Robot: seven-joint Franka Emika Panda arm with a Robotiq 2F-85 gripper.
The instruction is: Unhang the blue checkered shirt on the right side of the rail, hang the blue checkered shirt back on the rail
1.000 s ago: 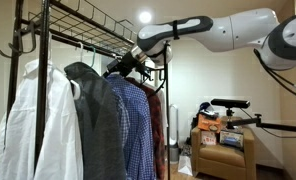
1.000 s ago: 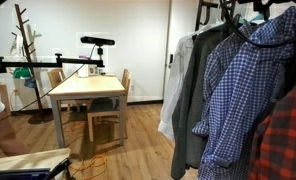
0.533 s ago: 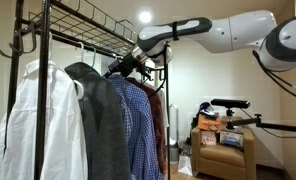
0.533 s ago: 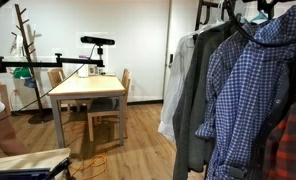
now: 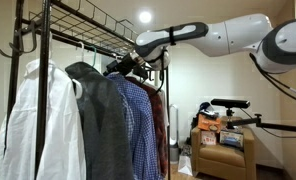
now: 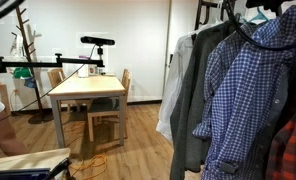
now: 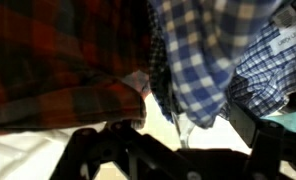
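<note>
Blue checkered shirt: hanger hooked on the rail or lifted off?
Hooked on the rail. The medium-blue gingham shirt hangs full length among other garments, but the tool hides its hanger hook near the thin black rail.

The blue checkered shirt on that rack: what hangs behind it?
A dark red plaid shirt hangs behind the blue checkered shirt. In an exterior view only its edge shows; its hanger and anything beyond are covered.

Soft cloth, black metal, shiny plastic
The blue checkered shirt is soft woven cloth, like the red plaid shirt at 9 o'clock in the wrist view. The rail is black metal, the arm smooth shiny white plastic, the table pale wood.
</note>
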